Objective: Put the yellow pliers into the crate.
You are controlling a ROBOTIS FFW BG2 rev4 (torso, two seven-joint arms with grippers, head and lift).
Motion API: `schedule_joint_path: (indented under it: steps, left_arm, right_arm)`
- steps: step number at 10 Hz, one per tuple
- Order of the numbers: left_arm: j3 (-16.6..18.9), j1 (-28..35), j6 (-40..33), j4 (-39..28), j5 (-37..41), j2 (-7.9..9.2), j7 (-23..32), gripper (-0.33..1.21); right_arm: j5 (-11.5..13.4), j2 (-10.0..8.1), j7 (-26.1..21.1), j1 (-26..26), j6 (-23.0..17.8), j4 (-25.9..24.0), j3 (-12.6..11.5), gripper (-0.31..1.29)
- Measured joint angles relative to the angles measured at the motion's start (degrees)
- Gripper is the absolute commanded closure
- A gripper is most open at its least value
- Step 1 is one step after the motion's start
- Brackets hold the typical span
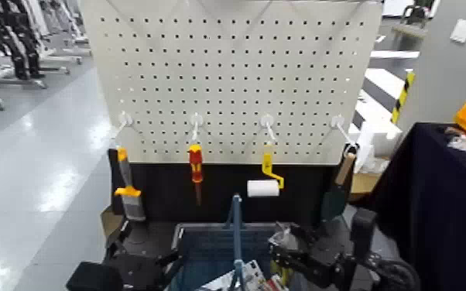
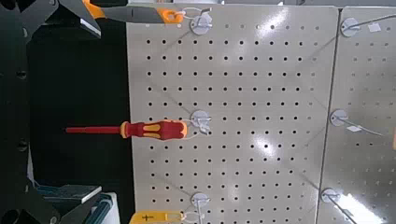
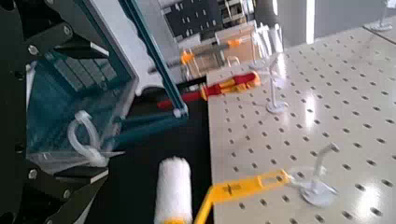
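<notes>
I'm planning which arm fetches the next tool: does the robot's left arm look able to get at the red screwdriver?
Probably yes: the red screwdriver hangs on its own hook, with nothing visible between it and the left gripper, which sits low before the board.

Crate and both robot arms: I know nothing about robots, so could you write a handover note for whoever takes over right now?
Right claw: open, above the crate's right side, with clear plastic close by.
Left claw: open, near the crate's left side.
Pliers: yellow handles, likely theirs, show below the right claw, at the right side of the crate.
Done: the pliers are off the board and seem released.
Left: check they rest fully inside, then probably lift the right claw clear.
</notes>
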Motion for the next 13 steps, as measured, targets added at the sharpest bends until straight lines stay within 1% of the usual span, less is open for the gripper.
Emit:
schedule_joint_path:
  steps: [1, 3, 4, 6, 7, 8, 9, 10, 11, 12, 13]
  left_arm:
    - [0.07, 0.04, -0.06, 0.0, 0.0, -0.04, 0.0, 0.14]
    - [0.11, 0.15, -0.09, 0.0, 0.02, -0.04, 0.0, 0.14]
    - [0.13, 0.29, -0.09, 0.0, 0.01, -0.06, 0.0, 0.14]
    - [0.34, 0.77, -0.19, -0.28, -0.01, -0.2, 0.25, 0.14]
    - [0.44, 1.18, -0.41, -0.39, -0.01, -0.34, 0.7, 0.14]
    - [0.55, 1.62, -0.69, -0.46, -0.03, -0.5, 1.01, 0.14]
    - [0.63, 2.11, -1.0, -0.6, -0.1, -0.61, 1.65, 0.14]
    - [0.52, 2.76, -1.27, -0.75, -0.12, -0.66, 2.41, 0.14]
    - [0.54, 3.45, -1.49, -0.95, -0.15, -0.68, 2.94, 0.14]
    - [0.59, 4.19, -1.64, -1.2, -0.2, -0.69, 3.71, 0.14]
    - [0.51, 4.96, -1.8, -1.4, -0.22, -0.79, 4.47, 0.14]
  right_arm:
    - [0.35, 0.29, -3.0, 1.6, -1.28, -2.65, -0.55, 0.1]
    - [1.16, 0.55, -5.78, 3.72, -2.99, -7.16, -0.78, 0.1]
    - [1.72, 0.88, -9.58, 5.58, -4.5, -9.56, -0.86, 0.1]
    - [3.95, 2.65, -17.56, 10.91, -8.7, -14.4, -1.54, 0.11]
    - [4.5, 3.5, -22.15, 13.94, -11.31, -15.93, -1.56, 0.11]
    - [4.48, 4.01, -26.66, 16.76, -14.11, -16.8, -1.2, 0.11]
    - [4.63, 4.11, -32.15, 19.51, -16.49, -17.59, -0.26, 0.13]
    - [5.47, 4.04, -36.66, 21.91, -18.61, -17.99, 0.88, 0.14]
    - [6.19, 3.94, -39.79, 24.11, -20.16, -18.13, 1.68, 0.15]
    - [6.41, 3.79, -43.27, 26.12, -20.61, -18.46, 2.72, 0.15]
    - [6.45, 3.65, -44.81, 27.41, -20.12, -18.89, 3.77, 0.15]
